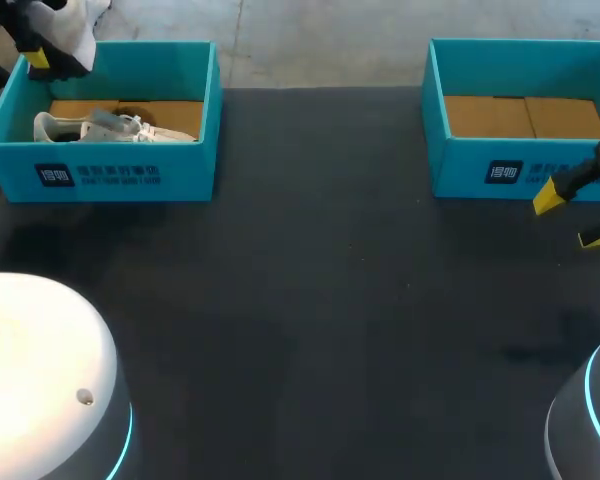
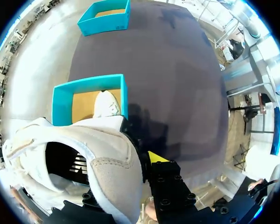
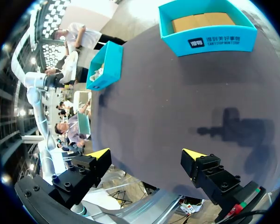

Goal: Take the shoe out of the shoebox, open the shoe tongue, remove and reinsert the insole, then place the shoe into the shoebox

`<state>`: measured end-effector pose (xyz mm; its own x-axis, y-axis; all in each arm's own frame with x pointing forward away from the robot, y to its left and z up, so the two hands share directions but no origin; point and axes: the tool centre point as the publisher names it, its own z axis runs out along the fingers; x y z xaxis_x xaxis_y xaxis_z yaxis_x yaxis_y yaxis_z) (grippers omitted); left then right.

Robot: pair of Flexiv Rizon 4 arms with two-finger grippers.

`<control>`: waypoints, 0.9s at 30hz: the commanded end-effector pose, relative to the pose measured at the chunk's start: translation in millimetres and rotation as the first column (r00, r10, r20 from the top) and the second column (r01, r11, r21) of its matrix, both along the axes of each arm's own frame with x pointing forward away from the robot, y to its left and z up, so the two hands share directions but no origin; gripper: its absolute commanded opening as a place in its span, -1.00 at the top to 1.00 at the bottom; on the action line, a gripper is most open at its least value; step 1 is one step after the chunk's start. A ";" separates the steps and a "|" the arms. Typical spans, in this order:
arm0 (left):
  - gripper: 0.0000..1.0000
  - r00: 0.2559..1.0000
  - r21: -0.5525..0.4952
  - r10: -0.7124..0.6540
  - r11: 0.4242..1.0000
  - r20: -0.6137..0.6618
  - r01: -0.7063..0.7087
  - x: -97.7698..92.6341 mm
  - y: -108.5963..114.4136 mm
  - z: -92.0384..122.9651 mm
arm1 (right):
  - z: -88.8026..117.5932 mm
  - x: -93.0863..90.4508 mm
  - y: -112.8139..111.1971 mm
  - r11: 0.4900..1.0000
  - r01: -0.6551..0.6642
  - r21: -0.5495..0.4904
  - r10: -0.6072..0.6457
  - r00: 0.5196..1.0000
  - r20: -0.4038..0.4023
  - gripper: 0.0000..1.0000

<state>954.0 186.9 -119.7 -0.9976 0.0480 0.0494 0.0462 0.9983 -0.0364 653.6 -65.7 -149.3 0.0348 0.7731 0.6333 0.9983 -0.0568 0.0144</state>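
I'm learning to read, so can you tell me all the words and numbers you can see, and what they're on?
Left box, front: white-on-black logo and two lines of dark writing, too blurred to read.
Right box, front: same logo and writing, too small to read for sure.
Lifted shoe: dark marks inside, unreadable.
Shoe in box: no writing shows.

1. A robotics lab station: the left arm base [image 1: 40,380] and right arm base [image 1: 592,420], each ringed with blue light, stand at one matte black counter [image 1: 310,300].
2. The left shoebox [image 1: 110,175] and right shoebox [image 1: 480,175], matching teal, sit well apart on it.
3. The yellow-tipped left tool [image 1: 40,55] grips a white shoe [image 2: 107,177] above the left shoebox; the right tool [image 1: 574,218] hangs with fingers spread.
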 end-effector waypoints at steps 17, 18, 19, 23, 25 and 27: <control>1.00 0.999 0.061 0.052 0.997 -0.014 -0.051 89.7 51.5 -24.7 | -0.7 0.0 0.5 1.000 0.001 -0.003 -0.001 1.000 -0.001 -1.00; 1.00 0.998 0.051 0.061 0.997 -0.019 -0.060 93.1 53.5 -25.7 | -0.7 0.0 0.5 1.000 0.001 -0.003 -0.001 1.000 -0.001 -1.00; 1.00 0.997 0.062 0.071 0.996 -0.014 -0.070 100.3 57.3 -29.4 | -0.7 0.0 0.5 1.000 0.001 -0.003 -0.001 1.000 -0.001 -1.00; 1.00 0.996 0.031 0.087 0.996 -0.027 -0.086 112.7 65.2 -35.4 | -0.7 0.0 0.5 1.000 0.001 -0.003 -0.001 1.000 -0.001 -1.00; 1.00 0.997 0.024 0.079 0.997 -0.022 -0.079 115.1 67.2 -37.9 | -0.7 0.0 0.5 1.000 0.001 -0.003 -0.001 1.000 -0.001 -1.00; 1.00 0.997 0.021 0.068 0.998 -0.023 -0.067 117.1 68.3 -40.2 | -0.7 0.0 0.5 1.000 0.001 -0.003 -0.001 1.000 -0.001 -1.00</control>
